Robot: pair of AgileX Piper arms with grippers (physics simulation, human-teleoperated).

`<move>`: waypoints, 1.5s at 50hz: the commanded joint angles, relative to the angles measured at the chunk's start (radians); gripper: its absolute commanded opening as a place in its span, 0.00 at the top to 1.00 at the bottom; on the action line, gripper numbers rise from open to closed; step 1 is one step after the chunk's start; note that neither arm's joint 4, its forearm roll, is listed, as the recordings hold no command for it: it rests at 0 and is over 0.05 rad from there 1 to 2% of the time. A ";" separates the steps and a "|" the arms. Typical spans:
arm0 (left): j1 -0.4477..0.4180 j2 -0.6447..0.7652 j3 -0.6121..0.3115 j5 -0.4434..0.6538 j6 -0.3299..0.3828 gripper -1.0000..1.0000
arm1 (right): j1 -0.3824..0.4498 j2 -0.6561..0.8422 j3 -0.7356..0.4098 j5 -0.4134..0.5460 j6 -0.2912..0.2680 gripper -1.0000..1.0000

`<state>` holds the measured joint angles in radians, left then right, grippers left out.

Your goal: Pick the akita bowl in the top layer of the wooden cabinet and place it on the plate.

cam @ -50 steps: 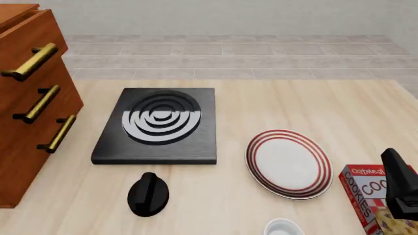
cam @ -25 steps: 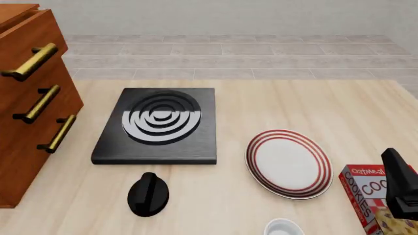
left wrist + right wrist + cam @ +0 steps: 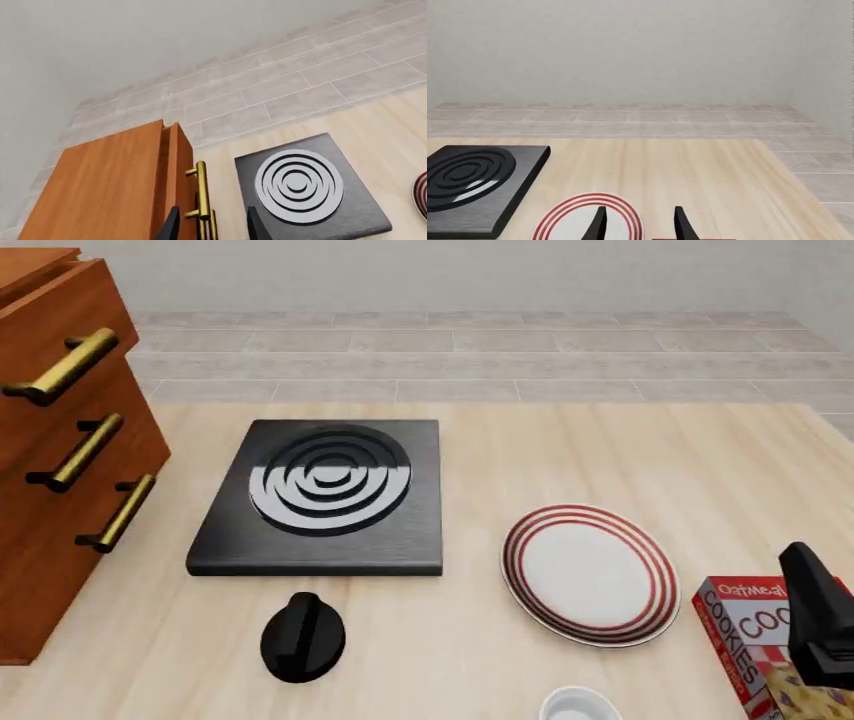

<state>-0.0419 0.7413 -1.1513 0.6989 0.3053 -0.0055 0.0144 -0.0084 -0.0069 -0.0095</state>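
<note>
Red "OatMeal COOKIES" box (image 3: 761, 650) near plate (image 3: 590, 573)

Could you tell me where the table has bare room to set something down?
Bare wood lies beyond the red-ringed white plate, right of the black square stove. Another patch runs between stove and reddish-brown wooden cabinet. The near edge is crowded: black knob, plain white bowl, cookie box.

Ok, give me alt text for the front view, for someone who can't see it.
A wooden cabinet with three closed brass-handled drawers stands at the table's left, beside a black stove. A red-ringed plate lies empty to the right, near a cookie box.
</note>
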 commanded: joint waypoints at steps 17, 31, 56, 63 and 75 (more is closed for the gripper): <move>0.020 0.132 -0.173 0.174 0.019 0.00 | 0.002 0.026 0.001 -0.019 -0.005 0.00; 0.148 0.169 -0.157 0.161 0.111 0.00 | 0.002 0.011 0.001 -0.004 -0.004 0.00; 0.178 0.219 -0.130 0.148 0.089 0.00 | 0.002 0.005 0.000 0.004 -0.003 0.00; 0.189 0.224 -0.082 0.113 0.073 0.00 | 0.002 0.001 -0.001 0.007 -0.003 0.00; 0.211 0.238 -0.023 0.071 0.075 0.00 | 0.002 0.041 -0.001 -0.034 -0.003 0.00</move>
<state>0.1509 0.9671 -1.2164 0.8021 0.3823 -0.0035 0.0320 -0.0089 -0.0170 -0.0122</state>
